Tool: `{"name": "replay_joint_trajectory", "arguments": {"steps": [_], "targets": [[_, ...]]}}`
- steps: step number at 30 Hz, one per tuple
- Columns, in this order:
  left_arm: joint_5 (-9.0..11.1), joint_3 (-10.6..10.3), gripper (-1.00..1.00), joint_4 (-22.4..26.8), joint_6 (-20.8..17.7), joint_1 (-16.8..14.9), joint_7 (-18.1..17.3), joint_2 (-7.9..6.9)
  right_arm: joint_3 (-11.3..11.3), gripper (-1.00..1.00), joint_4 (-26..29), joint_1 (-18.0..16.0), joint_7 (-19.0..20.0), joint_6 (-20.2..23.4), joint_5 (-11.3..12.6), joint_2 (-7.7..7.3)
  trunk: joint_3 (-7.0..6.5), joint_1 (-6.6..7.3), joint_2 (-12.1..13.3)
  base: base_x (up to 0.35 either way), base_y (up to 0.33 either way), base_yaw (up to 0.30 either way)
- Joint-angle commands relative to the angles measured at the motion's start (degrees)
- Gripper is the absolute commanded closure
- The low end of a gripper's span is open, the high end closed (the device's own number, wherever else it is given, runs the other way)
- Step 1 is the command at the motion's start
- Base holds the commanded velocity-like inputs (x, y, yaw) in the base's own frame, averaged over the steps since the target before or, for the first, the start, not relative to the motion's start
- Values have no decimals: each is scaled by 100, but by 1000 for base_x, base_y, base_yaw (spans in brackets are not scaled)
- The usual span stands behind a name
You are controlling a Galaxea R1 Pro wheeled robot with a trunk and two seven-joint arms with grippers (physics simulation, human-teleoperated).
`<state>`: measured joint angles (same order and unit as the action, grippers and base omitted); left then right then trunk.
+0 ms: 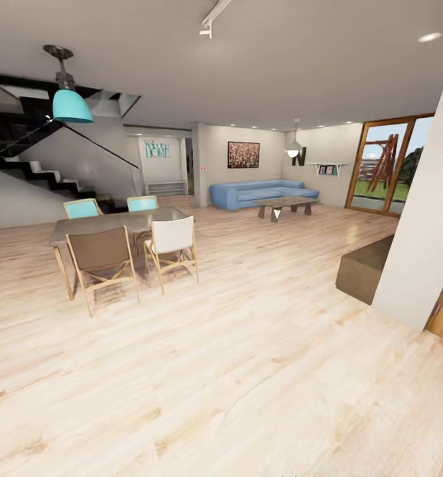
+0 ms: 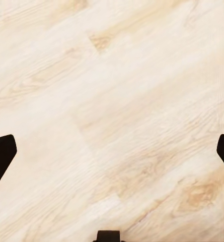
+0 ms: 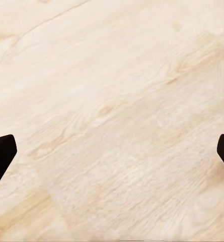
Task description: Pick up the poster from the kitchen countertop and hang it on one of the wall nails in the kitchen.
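The poster, the kitchen countertop and the wall nails are out of view. I face an open living and dining room. My left gripper [image 2: 112, 156] is open over bare pale wood floor [image 2: 117, 91], its dark fingertips [image 2: 1, 159] spread to the frame's edges with nothing between them. My right gripper [image 3: 112, 154] is open too, fingertips [image 3: 1, 156] wide apart above the same floor [image 3: 117, 101], holding nothing.
A dining table [image 1: 115, 222] with several chairs [image 1: 172, 248] stands ahead on the left under a teal lamp [image 1: 71, 106]. A blue sofa [image 1: 261, 193], a coffee table [image 1: 286, 205] and a reddish painting [image 1: 243, 154] are farther back. A white wall corner [image 1: 424, 218] and a brown bench [image 1: 366, 268] stand at right.
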<state>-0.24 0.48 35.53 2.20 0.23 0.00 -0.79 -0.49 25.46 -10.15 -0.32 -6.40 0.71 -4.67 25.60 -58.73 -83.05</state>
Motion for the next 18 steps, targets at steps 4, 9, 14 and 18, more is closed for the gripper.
{"name": "replay_joint_trajectory", "arguments": {"steps": [4,9,14,18], "targets": [[-3,5,-100,7,13,-1,0,0,-4,-100,-6,-4,-3,-19,8,1,-5,0,-3,0,0,-300],[-4,5,-100,7,9,2,0,-3,-4,-100,-6,-6,-5,-19,8,1,-17,0,-3,0,27,-275],[-3,5,-100,7,9,3,0,-24,-4,-100,-6,-5,-7,-19,8,1,-21,0,-3,0,191,-102],[-5,5,-100,7,8,3,0,-34,-4,-100,-6,-4,-4,-19,8,1,-23,0,-3,0,252,-124]]}}
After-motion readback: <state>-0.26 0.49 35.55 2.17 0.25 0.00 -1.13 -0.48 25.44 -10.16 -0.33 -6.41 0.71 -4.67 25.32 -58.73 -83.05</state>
